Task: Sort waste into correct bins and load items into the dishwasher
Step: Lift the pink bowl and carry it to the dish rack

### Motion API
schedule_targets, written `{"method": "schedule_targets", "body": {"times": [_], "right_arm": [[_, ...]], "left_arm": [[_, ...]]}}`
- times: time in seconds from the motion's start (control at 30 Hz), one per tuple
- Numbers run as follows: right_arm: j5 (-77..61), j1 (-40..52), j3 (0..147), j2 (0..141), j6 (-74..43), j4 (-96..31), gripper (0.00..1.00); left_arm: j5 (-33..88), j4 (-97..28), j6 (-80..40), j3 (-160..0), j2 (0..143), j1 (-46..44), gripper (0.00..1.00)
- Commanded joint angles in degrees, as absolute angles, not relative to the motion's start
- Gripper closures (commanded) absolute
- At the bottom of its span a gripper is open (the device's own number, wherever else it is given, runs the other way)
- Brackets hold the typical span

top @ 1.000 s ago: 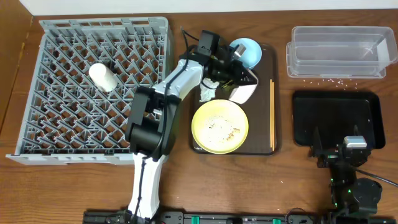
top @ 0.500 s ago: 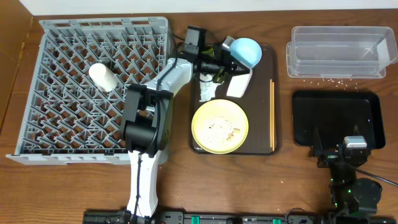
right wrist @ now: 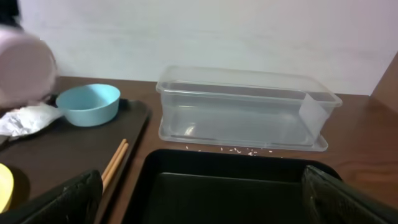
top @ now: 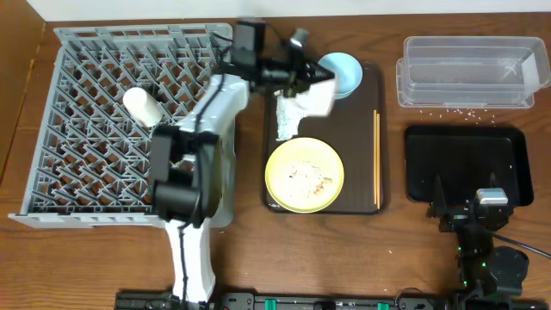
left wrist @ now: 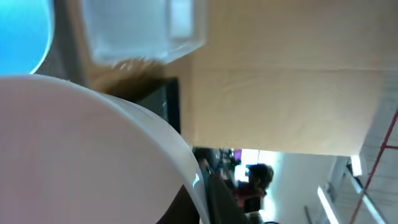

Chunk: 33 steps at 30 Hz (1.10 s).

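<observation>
My left gripper (top: 312, 77) is shut on the rim of the white bowl (top: 317, 102) and holds it tilted above the brown serving tray (top: 362, 129). In the left wrist view the bowl (left wrist: 81, 155) fills the lower left of the frame, with my finger (left wrist: 202, 194) at its rim. The light blue bowl (top: 343, 72) sits at the back of the tray, the crumpled napkin (top: 287, 122) beside it. The pale yellow plate (top: 304, 175) carries rice crumbs. Chopsticks (top: 376, 159) lie along the tray's right edge. A small white cup (top: 142, 106) lies in the grey rack (top: 103, 172). My right gripper (right wrist: 205, 199) is open over the black tray (right wrist: 236, 193). No wrapper shows.
The clear tub (top: 469, 71) stands at the back right, behind the black tray (top: 469, 164), with loose rice crumbs (top: 448, 109) on the table between them. The right wrist view shows the tub (right wrist: 242, 109), blue bowl (right wrist: 90, 102) and chopsticks (right wrist: 115, 162).
My left gripper has lifted the white bowl off the serving tray and swung it back and left. The napkin is still partly hidden. The right arm has not moved.
</observation>
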<state>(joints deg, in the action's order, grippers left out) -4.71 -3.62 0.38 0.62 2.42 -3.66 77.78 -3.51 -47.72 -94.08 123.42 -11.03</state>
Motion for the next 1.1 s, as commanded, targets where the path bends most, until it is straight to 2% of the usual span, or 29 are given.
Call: {"method": "schedule_targets", "body": {"times": [0.0,0.17,0.43,0.57,0.63,0.9,1.07], "right_arm": [[-5.0,-4.1,0.3,0.3,3.3,-3.9,0.01],[-5.0,-4.1,0.3,0.3,3.3,-3.9,0.01],[-5.0,-4.1,0.3,0.3,3.3,-3.9,0.01],[-5.0,-4.1,0.3,0.3,3.3,-3.9,0.01],[-5.0,-4.1,0.3,0.3,3.3,-3.9,0.01],[-5.0,-4.1,0.3,0.3,3.3,-3.9,0.01],[-5.0,-4.1,0.3,0.3,3.3,-3.9,0.01]], "left_arm": [[79.1,-0.5,-52.0,-94.0,118.4,-7.5,0.93],[80.6,6.9,-57.2,-94.0,117.7,-0.9,0.93],[80.2,16.5,-57.1,-94.0,117.8,11.6,0.93],[77.8,16.6,-54.7,-94.0,117.8,17.1,0.92],[76.1,16.6,-49.8,-94.0,118.0,20.1,0.92],[72.6,16.6,-39.4,-94.0,119.9,24.4,0.93],[65.9,16.7,-38.7,-94.0,121.1,24.8,0.92]]}}
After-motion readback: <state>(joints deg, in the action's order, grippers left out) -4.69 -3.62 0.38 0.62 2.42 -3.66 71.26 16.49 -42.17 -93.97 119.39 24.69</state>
